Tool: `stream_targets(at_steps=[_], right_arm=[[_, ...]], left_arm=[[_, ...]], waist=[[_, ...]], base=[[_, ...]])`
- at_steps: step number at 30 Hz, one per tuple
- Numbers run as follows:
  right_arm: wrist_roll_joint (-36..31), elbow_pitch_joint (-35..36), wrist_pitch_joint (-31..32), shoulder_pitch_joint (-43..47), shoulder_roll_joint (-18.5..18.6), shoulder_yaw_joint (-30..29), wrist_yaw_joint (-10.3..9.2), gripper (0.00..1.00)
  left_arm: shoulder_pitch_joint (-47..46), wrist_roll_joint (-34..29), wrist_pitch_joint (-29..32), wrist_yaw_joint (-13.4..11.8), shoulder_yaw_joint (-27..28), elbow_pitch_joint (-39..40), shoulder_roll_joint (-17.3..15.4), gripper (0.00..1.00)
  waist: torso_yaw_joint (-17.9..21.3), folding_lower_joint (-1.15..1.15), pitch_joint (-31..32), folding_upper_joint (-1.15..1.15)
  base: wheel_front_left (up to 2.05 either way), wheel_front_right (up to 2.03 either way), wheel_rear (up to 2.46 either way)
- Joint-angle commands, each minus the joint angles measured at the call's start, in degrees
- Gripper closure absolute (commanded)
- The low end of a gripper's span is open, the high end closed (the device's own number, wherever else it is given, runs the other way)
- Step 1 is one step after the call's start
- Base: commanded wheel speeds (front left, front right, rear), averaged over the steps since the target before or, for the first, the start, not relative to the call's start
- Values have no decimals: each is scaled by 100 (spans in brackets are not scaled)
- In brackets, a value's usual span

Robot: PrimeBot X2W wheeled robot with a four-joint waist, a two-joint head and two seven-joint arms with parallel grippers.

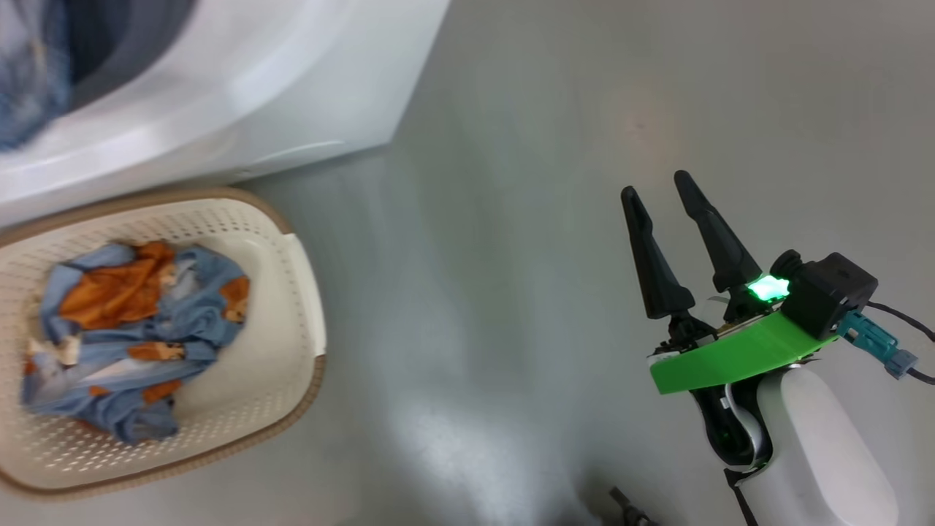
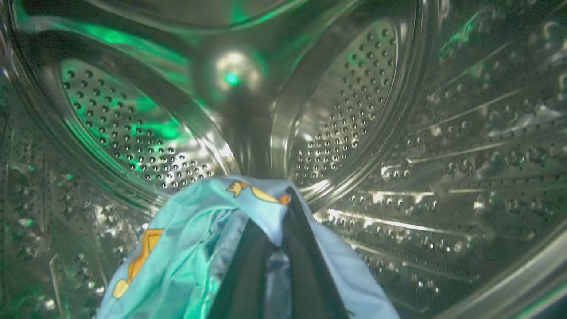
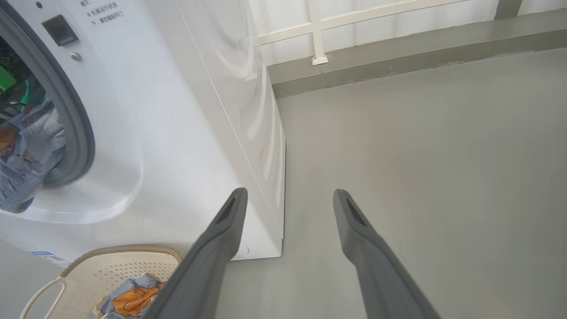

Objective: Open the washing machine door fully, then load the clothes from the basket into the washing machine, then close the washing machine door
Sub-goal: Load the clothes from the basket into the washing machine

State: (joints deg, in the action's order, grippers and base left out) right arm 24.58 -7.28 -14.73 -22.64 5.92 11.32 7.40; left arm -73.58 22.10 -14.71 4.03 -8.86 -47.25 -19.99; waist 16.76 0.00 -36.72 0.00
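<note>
1 garment [image 2: 186,239] pinched by left gripper [image 2: 277,212] inside drum [image 2: 354,110]; more clothes [image 1: 131,329] left in basket [image 1: 296,248] (door-closing pending); right gripper [image 1: 656,186] spread, idle.

- The right gripper [image 1: 655,184] has two long black plastic fingers [image 1: 654,270], thin at the tips, each with a small slot [image 3: 227,209] near the tip.
- A flat bright green plastic plate [image 1: 730,361] lies under them, with a little glowing green light [image 1: 768,288] on it.
- Right of the light is a black boxy block [image 1: 833,292].
- A blue-green plug [image 1: 873,342] with a thin dark cable [image 1: 902,315] sticks out further right.
- Nearest is the smooth white round forearm [image 1: 825,453].
</note>
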Motion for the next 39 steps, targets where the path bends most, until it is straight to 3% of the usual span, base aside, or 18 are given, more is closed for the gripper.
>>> stream_targets(at_steps=[1,5,8,9,10,11,12,17,23,39], right_arm=[[-64,150,-27,3,-19,131,9,0],[-79,170,-27,-25,-59,127,9,0],[-95,164,-27,-31,-80,131,9,0],[-99,158,-27,-39,-84,146,9,0],[-101,152,-27,-48,-87,162,9,0],[-105,142,-27,-53,-88,173,9,0],[-109,132,-27,-52,-84,174,9,0],[-124,114,-27,-37,-63,151,9,0],[-100,82,-27,-63,-65,171,9,0],[-56,-3,-27,36,11,58,9,0]], left_arm=[[-178,-113,-29,-61,169,286,-306,100],[-121,-391,-29,-221,598,965,-227,100],[51,-545,-29,-192,778,1062,-96,100],[87,-602,-29,-170,811,1066,-68,93],[120,-623,-29,-143,854,1006,-38,82],[163,-604,-29,-116,882,798,9,33],[181,-590,-29,-98,876,519,52,0],[38,-716,-29,60,697,-117,148,0],[191,-763,-29,149,667,-272,285,0],[1464,-760,-29,273,792,417,465,0]], waist=[[269,0,-258,0],[291,0,-282,0],[253,0,-259,0],[238,0,-250,0],[225,0,-238,0],[208,0,-217,0],[185,0,-195,0],[50,0,-134,0],[-101,0,32,0],[-445,0,539,0]], base=[[0,0,0],[0,0,0],[0,0,0],[0,0,0],[0,0,0],[0,0,0],[0,0,0],[0,0,0],[0,0,0],[0,0,0]])
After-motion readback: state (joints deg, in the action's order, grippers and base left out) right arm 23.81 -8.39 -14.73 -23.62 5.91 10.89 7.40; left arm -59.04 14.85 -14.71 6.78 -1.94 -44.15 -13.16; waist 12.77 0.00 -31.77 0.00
